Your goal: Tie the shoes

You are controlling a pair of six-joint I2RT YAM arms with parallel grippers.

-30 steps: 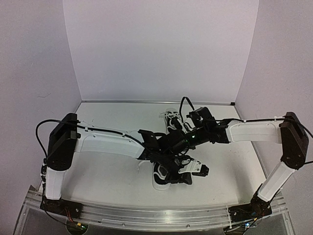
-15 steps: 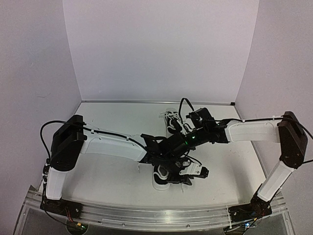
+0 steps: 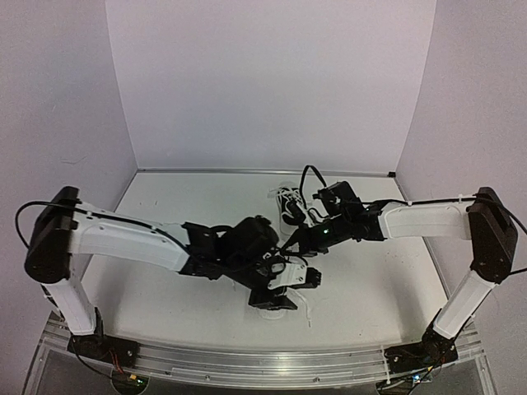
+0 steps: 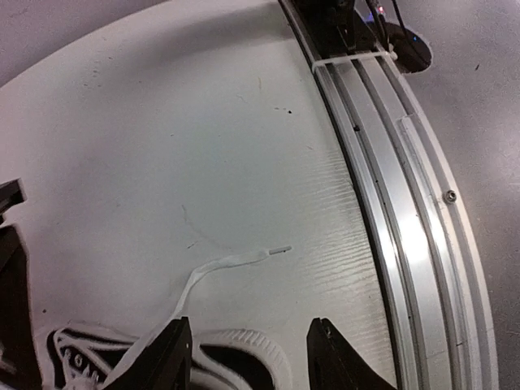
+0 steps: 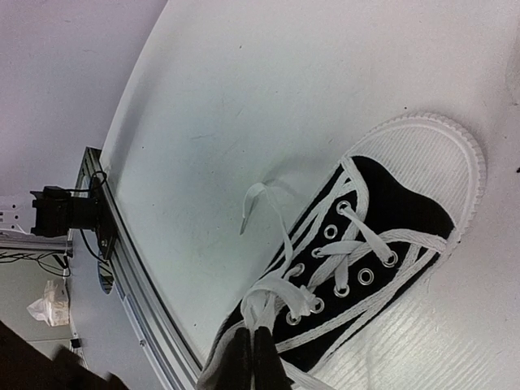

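Right wrist view: right tool clamped on the laces of the near shoe. The left tool stands with fingers apart over the heel end, near the counter edge rail.

Black, white-capped near sneaker upright, one loose white lace end flat beside it; far sneaker farther back.

Nothing can be read for certain. White marks, perhaps letters, stand on the shoe at the lower left of the left wrist view, too blurred to read.
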